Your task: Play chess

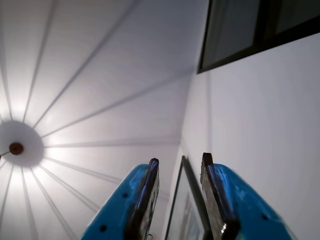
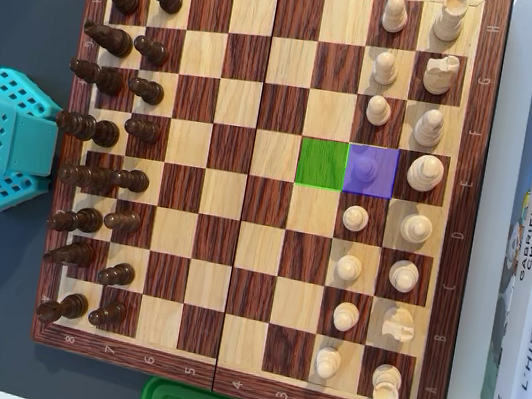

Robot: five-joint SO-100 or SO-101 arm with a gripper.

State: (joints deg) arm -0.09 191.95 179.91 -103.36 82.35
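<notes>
Chessboard (image 2: 283, 91) long axis runs left-right in overhead view; tool (image 1: 180, 162) shut.

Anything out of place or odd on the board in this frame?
No. The light pawn row is complete: the purple square holds a pawn, the green square beside it holds none, and no spare pawn shows elsewhere. Also, the wrist view faces the ceiling.

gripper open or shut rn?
Shut. In the wrist view the gripper points up at the ceiling, with only a small gap between its two blue fingers and nothing held between them.
</notes>
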